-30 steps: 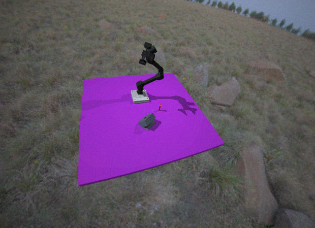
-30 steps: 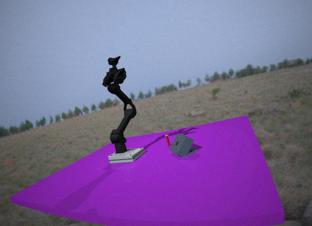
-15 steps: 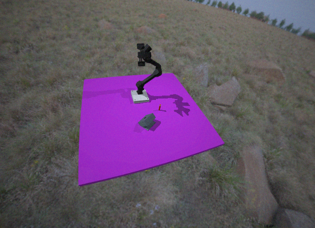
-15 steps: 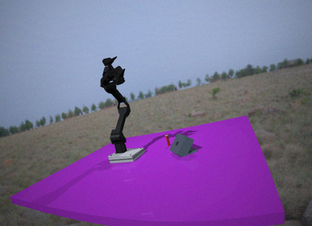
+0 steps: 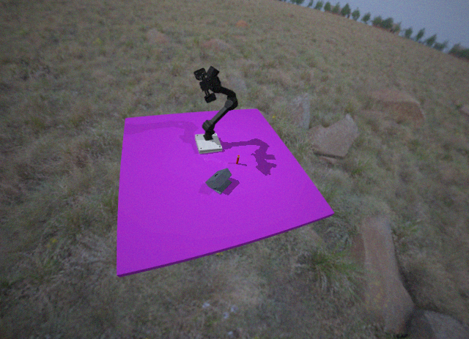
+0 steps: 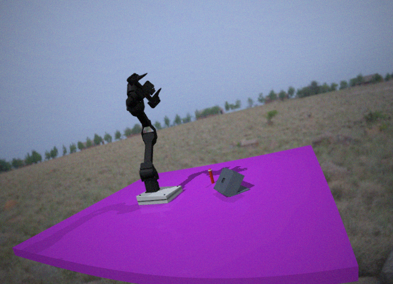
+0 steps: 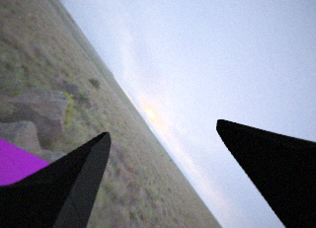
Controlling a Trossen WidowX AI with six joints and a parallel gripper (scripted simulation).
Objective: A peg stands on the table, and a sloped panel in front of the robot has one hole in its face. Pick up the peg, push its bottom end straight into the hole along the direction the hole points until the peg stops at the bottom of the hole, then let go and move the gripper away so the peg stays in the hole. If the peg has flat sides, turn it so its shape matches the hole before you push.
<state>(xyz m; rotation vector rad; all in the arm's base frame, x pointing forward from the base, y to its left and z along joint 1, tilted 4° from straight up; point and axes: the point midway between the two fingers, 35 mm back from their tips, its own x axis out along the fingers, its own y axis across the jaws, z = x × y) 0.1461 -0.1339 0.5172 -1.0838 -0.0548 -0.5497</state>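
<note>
A small red-orange peg (image 5: pixel 237 159) (image 6: pixel 211 176) stands upright on the purple table (image 5: pixel 170 222) (image 6: pixel 269 230), with a paler top in the exterior view. Beside it is the grey sloped panel (image 5: pixel 222 182) (image 6: pixel 231 183), with one dark, elongated hole (image 5: pixel 215 174) (image 6: pixel 223 180) in its face. The peg's cross-section is too small to tell. My gripper (image 6: pixel 153 81) (image 7: pixel 164 130) is open and empty, raised high above the robot base, well away from peg and panel. The wrist view shows both fingertips wide apart, with neither peg nor panel in sight.
The white base plate (image 5: pixel 208 144) (image 6: pixel 158 195) carries the arm and stands on the table. The peg is between the base and the panel's far side in the exterior view. Grass and rocks (image 5: pixel 335 137) (image 7: pixel 37 112) lie beyond the table edge.
</note>
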